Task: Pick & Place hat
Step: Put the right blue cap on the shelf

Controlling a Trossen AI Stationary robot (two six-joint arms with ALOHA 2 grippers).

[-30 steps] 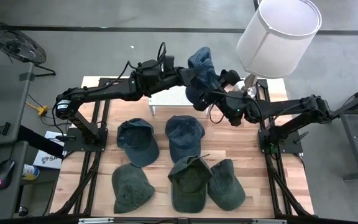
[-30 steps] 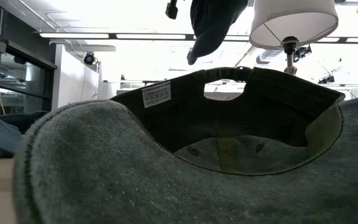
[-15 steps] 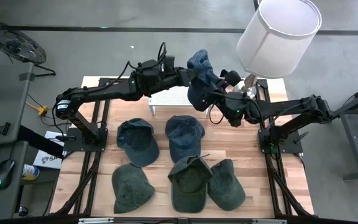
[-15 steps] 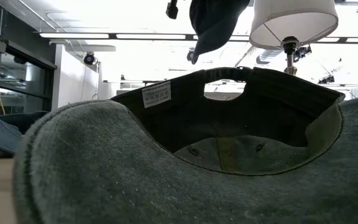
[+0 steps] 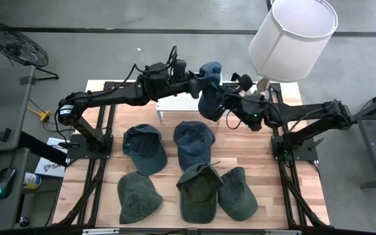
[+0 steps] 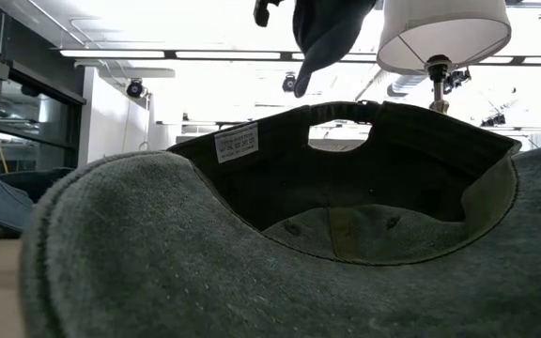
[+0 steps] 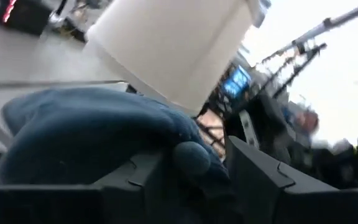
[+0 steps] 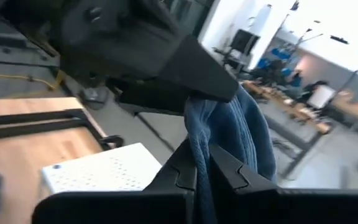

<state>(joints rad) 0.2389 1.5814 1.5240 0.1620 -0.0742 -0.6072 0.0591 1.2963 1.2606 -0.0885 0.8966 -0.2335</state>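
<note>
A dark blue hat (image 5: 209,91) hangs in the air over the table's far side, between my two grippers. My left gripper (image 5: 194,81) reaches in from the left at the hat's upper part; in its wrist view the fingers (image 7: 135,180) stand apart with blue cloth (image 7: 92,130) between them. My right gripper (image 5: 226,101) comes from the right and is shut on the hat (image 8: 241,130). In the low view the hat (image 6: 327,33) hangs at the top, high above the table. My left gripper has a bulge of the hat's cloth (image 7: 191,158) lying between its parted fingers, against one finger; whether the other finger touches it, I cannot tell. The fingers come roughly level from the table's left. My right gripper pinches a fold of the hat's cloth (image 8: 199,146) between its two fingers. The fingers come level from the table's right. The hat is lifted clear and droops around the fingers.
Several hats lie on the wooden table, among them a blue one (image 5: 193,140) and a grey-green one upside down (image 5: 198,189), which fills the low view (image 6: 346,216). A white perforated box (image 5: 178,103) sits under the held hat. A lamp with a white shade (image 5: 292,32) stands at the far right.
My right gripper has closed in on the blue hat from the right and taken hold of its cloth. The hat's raised top has sunk and the hat has bunched together, its hanging tip shifted a little toward the right. My left wrist has rolled slightly.
</note>
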